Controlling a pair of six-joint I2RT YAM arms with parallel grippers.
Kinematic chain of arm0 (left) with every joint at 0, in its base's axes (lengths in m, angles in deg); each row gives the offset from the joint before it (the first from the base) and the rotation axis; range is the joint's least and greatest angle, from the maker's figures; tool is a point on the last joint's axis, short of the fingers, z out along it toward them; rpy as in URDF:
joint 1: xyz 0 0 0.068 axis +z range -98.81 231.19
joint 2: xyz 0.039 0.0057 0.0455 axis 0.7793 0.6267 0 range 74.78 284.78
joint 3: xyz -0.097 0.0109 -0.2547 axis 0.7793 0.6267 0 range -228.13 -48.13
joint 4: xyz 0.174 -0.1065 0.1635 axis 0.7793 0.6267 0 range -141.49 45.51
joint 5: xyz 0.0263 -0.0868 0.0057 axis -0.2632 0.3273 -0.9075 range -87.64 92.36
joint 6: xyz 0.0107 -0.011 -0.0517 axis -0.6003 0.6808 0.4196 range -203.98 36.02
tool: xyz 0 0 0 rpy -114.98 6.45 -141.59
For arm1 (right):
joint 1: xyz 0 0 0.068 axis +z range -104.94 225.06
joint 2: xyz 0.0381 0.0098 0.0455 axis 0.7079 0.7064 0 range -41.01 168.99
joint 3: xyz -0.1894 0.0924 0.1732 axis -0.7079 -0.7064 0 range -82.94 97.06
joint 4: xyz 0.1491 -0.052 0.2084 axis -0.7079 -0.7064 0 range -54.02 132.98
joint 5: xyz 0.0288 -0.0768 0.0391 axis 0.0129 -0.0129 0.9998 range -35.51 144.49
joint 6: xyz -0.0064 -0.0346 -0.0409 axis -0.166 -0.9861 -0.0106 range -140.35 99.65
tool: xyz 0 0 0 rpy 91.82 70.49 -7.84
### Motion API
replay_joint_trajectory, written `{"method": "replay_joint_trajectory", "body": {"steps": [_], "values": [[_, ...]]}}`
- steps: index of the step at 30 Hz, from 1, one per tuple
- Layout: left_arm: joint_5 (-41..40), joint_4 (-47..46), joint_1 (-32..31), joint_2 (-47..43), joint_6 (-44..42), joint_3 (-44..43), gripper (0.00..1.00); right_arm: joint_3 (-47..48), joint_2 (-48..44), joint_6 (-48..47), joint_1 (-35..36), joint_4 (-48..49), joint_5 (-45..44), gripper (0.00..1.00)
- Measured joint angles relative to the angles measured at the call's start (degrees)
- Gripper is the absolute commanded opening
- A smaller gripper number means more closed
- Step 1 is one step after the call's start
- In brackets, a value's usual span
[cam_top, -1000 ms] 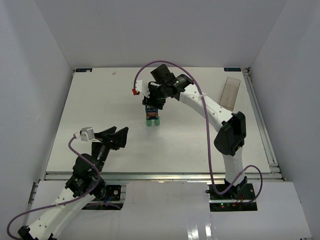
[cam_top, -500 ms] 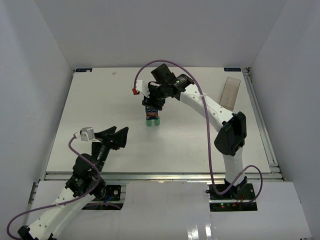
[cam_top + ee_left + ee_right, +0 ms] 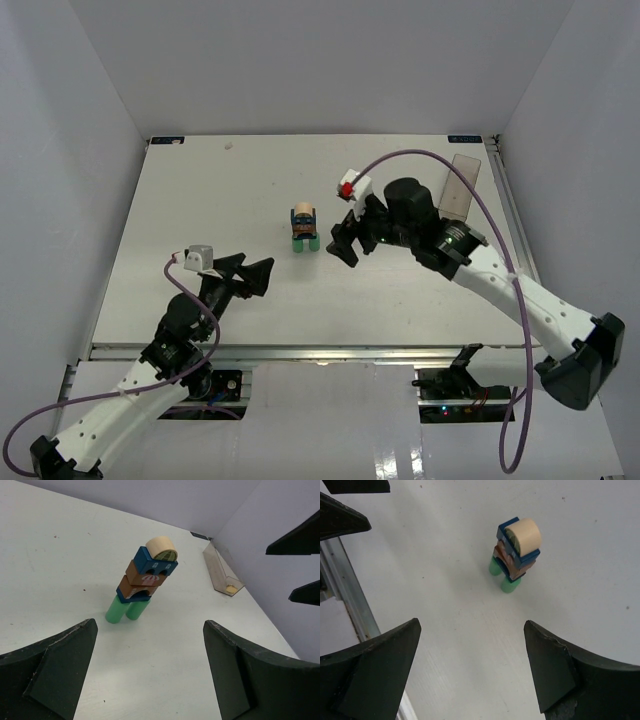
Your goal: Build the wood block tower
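Tower (image 3: 304, 230), centre of the top view, stands free on two green cylinders (image 3: 127, 609) with one tan piece (image 3: 161, 548) on top; building looks finished. Right gripper (image 3: 341, 246), just right of it, and left gripper (image 3: 257, 266), lower left, both gape empty, so the next move calls only for backing off without touching it. One box (image 3: 462, 185) lies upper right.

We see our right gripper (image 3: 340, 241) has let go of the wood block tower (image 3: 304, 229) and drawn back to its right, jaws spread; our left gripper (image 3: 257, 263) has edged nearer the tower
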Motion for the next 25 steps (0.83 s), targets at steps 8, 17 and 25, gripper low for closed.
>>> {"method": "replay_joint_trajectory", "body": {"steps": [8, 17, 25], "values": [[4.7, 0.1, 0.0, 1.3, 0.4, -0.2, 0.98, -22.0, -15.3, 19.8, 0.0, 11.1, -2.1, 0.9], [17.4, 3.2, 0.0, -2.7, 1.0, 0.4, 0.98, -43.4, -33.2, 28.7, 0.0, 20.3, -7.4, 0.9], [22.7, 3.2, -0.3, -4.6, 1.0, 3.2, 0.98, -43.7, -38.5, 29.5, 0.1, 21.0, -11.7, 0.9]]}}
